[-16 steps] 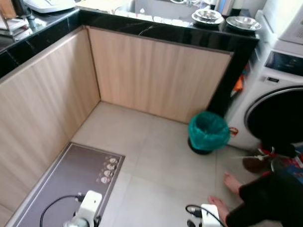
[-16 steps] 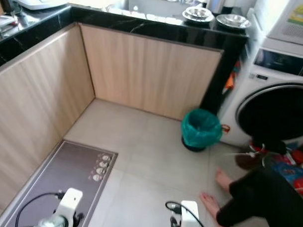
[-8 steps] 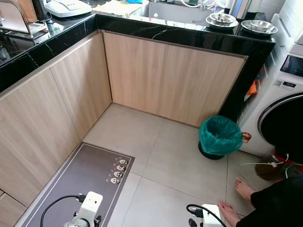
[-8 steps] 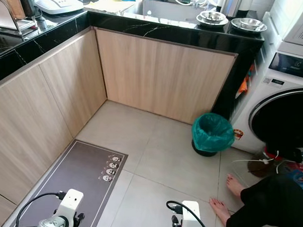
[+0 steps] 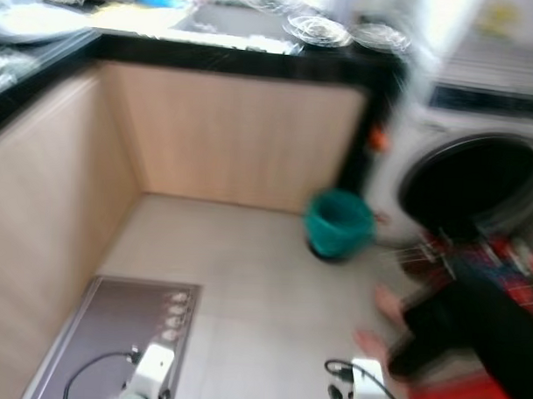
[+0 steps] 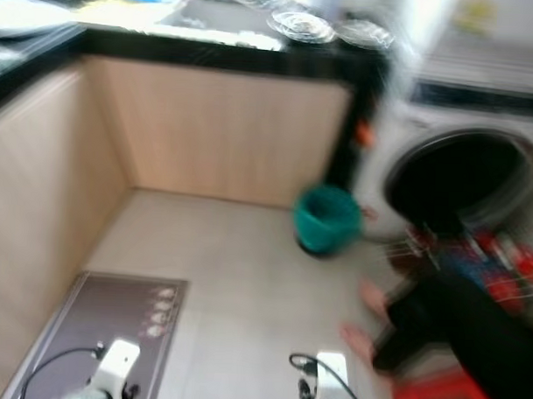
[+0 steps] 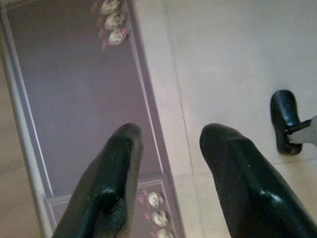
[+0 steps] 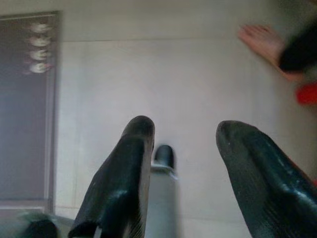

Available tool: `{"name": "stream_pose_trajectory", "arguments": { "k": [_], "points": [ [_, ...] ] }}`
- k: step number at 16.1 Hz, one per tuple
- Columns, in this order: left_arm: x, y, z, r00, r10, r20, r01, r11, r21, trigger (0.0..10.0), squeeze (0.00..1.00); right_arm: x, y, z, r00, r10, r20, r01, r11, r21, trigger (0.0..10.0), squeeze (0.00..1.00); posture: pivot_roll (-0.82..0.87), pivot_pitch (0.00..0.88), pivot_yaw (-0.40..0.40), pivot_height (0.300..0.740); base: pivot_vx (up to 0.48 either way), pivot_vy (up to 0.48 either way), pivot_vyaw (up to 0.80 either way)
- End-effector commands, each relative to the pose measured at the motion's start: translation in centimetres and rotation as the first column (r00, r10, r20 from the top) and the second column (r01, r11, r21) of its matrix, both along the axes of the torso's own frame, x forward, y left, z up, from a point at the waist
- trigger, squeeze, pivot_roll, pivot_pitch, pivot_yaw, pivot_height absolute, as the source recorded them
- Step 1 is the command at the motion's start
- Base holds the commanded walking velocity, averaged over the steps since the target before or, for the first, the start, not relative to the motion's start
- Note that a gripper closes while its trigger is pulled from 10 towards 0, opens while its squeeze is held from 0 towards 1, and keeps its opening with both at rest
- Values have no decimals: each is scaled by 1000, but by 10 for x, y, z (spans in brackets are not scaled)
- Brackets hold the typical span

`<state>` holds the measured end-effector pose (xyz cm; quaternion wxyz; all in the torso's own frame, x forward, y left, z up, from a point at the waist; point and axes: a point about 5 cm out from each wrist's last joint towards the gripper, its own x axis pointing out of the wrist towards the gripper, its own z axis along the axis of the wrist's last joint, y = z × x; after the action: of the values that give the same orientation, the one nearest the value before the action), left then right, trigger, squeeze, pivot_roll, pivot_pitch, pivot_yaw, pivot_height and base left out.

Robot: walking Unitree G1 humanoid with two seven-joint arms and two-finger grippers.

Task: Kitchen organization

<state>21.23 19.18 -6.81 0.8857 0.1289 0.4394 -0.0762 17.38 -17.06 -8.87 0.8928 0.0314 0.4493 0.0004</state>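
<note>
Hanging idle, left gripper (image 7: pixel 168 144) and right gripper (image 8: pixel 185 134) jaws spread, glossy black fingers over pale tiles (image 5: pixel 255 278), grey mat (image 5: pixel 113 334).

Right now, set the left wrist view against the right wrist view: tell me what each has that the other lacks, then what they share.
Left wrist view: the left gripper, open, above the edge of the grey mat, with rows of small figures at both mat ends.
Right wrist view: the right gripper, open, above the pale floor tiles, with a person's bare foot and a blurred red object nearby.
Shared: mat, tiles, and a black rounded shape, possibly the robot's foot.
</note>
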Motion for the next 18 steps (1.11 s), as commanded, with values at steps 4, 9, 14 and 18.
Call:
{"name": "stream_pose_trajectory", "arguments": {
  "k": [4,9,14,18],
  "points": [
    [-7,0,-4,1000,-22,-21,22,1000,8,10000,0,0,2,0,1000,11,0,-11,1000,-7,10000,0,-37,0,13,740,0,0,-517],
    [-5,0,-3,998,-56,-28,57,998,20,10000,0,0,5,0,1000,13,6,-13,1000,11,10000,0,-35,0,18,740,0,0,0],
    [-6,-2,-4,997,-66,-34,67,998,20,10000,0,0,4,0,1000,9,2,-9,1000,13,10000,0,-34,0,18,740,0,0,0],
    [-6,-3,-4,997,-67,-37,68,998,16,10000,0,2,4,0,1000,9,2,-9,1000,17,10000,0,-43,0,23,740,0,0,0]
  ]
}}
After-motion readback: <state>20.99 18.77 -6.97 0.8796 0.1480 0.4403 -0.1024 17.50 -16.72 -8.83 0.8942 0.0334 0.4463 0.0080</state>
